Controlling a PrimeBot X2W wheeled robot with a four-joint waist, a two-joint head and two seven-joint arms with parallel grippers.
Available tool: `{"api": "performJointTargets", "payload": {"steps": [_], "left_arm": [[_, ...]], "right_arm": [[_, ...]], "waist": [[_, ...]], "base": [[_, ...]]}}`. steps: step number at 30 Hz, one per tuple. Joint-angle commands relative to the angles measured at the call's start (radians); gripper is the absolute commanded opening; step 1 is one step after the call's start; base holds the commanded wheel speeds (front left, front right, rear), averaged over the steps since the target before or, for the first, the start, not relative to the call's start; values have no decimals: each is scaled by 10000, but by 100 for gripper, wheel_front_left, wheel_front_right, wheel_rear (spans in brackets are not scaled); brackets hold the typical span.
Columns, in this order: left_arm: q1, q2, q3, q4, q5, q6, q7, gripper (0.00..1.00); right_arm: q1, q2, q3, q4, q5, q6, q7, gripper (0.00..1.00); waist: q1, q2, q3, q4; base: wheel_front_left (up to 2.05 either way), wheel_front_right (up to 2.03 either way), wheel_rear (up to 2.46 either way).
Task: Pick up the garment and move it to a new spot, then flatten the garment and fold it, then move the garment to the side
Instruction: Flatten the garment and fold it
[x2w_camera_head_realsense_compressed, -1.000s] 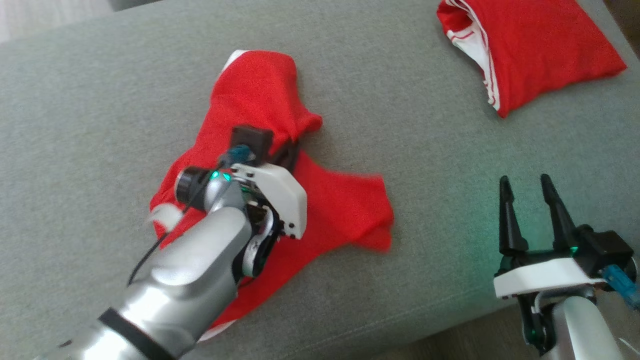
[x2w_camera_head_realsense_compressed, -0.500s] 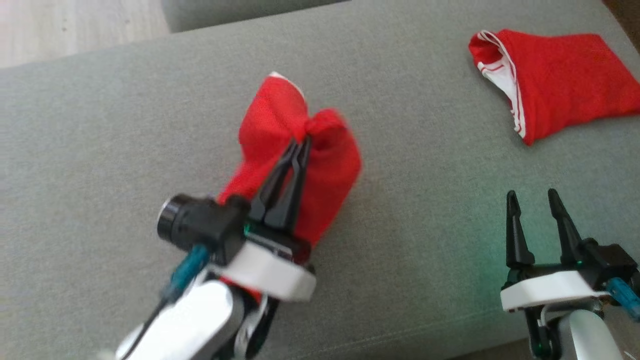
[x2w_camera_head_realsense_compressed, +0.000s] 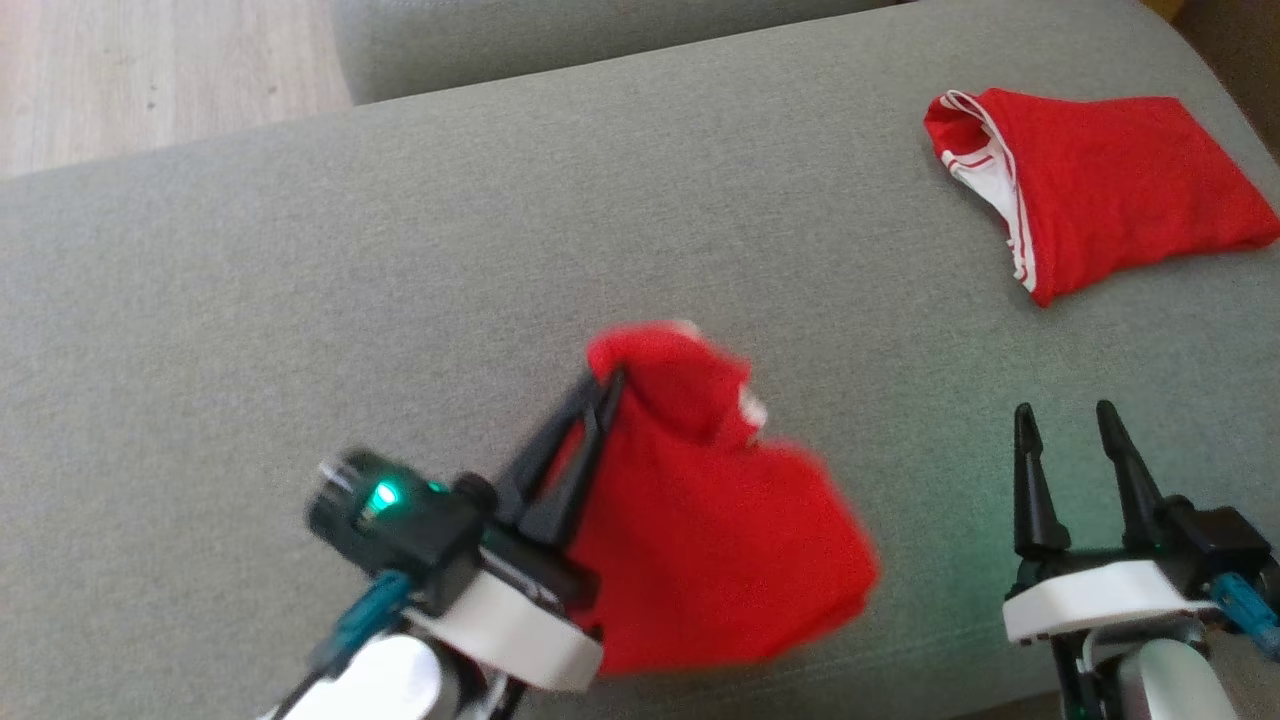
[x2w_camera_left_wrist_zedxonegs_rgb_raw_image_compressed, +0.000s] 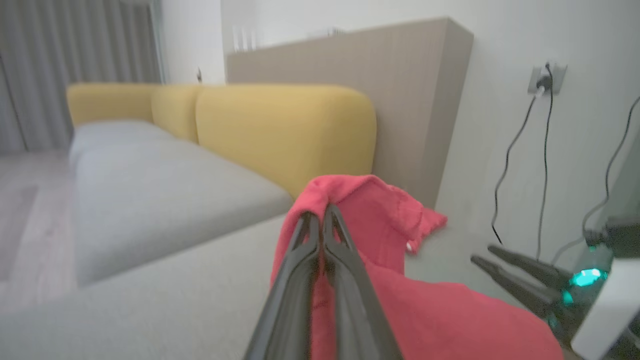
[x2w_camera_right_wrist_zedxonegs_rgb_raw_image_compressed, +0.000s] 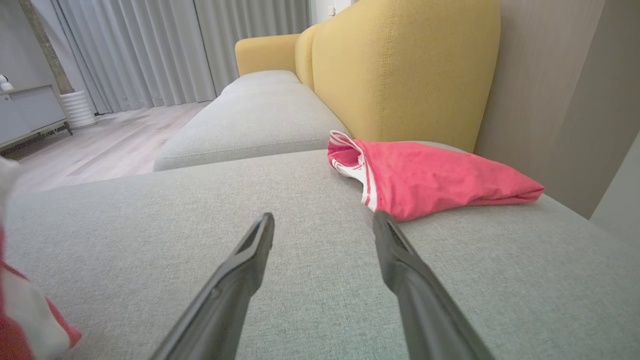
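Note:
The red garment (x2w_camera_head_realsense_compressed: 710, 530) hangs bunched from my left gripper (x2w_camera_head_realsense_compressed: 608, 385), which is shut on a fold near its top and holds it above the grey sofa seat (x2w_camera_head_realsense_compressed: 350, 300). Seen from the left wrist, the same garment (x2w_camera_left_wrist_zedxonegs_rgb_raw_image_compressed: 380, 220) drapes over and to the right of the closed fingertips of my left gripper (x2w_camera_left_wrist_zedxonegs_rgb_raw_image_compressed: 320, 215). My right gripper (x2w_camera_head_realsense_compressed: 1065, 415) stands open and empty at the lower right, to the right of the hanging cloth. From the right wrist, an edge of the garment (x2w_camera_right_wrist_zedxonegs_rgb_raw_image_compressed: 20, 320) shows at the bottom left, with my right gripper (x2w_camera_right_wrist_zedxonegs_rgb_raw_image_compressed: 324, 222) over bare seat.
A second red garment with white trim (x2w_camera_head_realsense_compressed: 1100, 215) lies folded at the far right of the seat, also seen as the folded red cloth (x2w_camera_right_wrist_zedxonegs_rgb_raw_image_compressed: 430, 177) before the yellow backrest (x2w_camera_right_wrist_zedxonegs_rgb_raw_image_compressed: 400, 70). Wooden floor (x2w_camera_head_realsense_compressed: 150, 70) lies beyond the seat's far left edge.
The left gripper has lifted the garment off the seat and carried it toward the front right; the cloth now hangs bunched. The head camera has shifted. The right gripper stays open in place.

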Motion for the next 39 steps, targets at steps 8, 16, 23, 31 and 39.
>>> {"api": "performJointTargets", "payload": {"steps": [8, 16, 23, 31, 39], "left_arm": [[-480, -1179, 499, 1755, -548, -888, -132, 0], [-2047, -1971, 1061, 2760, -405, -1694, -147, 0], [-4400, -2827, 1775, 5967, -912, -2548, 104, 0], [-6534, -3284, 2226, 9821, -1091, -3371, 19, 46], [-6847, -3686, 3840, 10324, -1179, -3254, -145, 100]], "right_arm": [[-220, -74, 379, -291, 103, -7, -109, 100], [-503, -74, 493, -383, 226, -7, -109, 100], [-909, -74, 822, -352, 453, -7, -109, 100], [-1207, -74, 1195, -291, 672, -7, -109, 100], [-1146, -74, 1070, -368, 691, -7, -109, 100]], "waist": [[0, 0, 139, -331], [0, 0, 778, -634], [0, 0, 1614, -1190], [0, 0, 2081, -1924], [0, 0, 2190, -1799]], "base": [[0, 0, 0], [0, 0, 0], [0, 0, 0], [0, 0, 0], [0, 0, 0]]}}
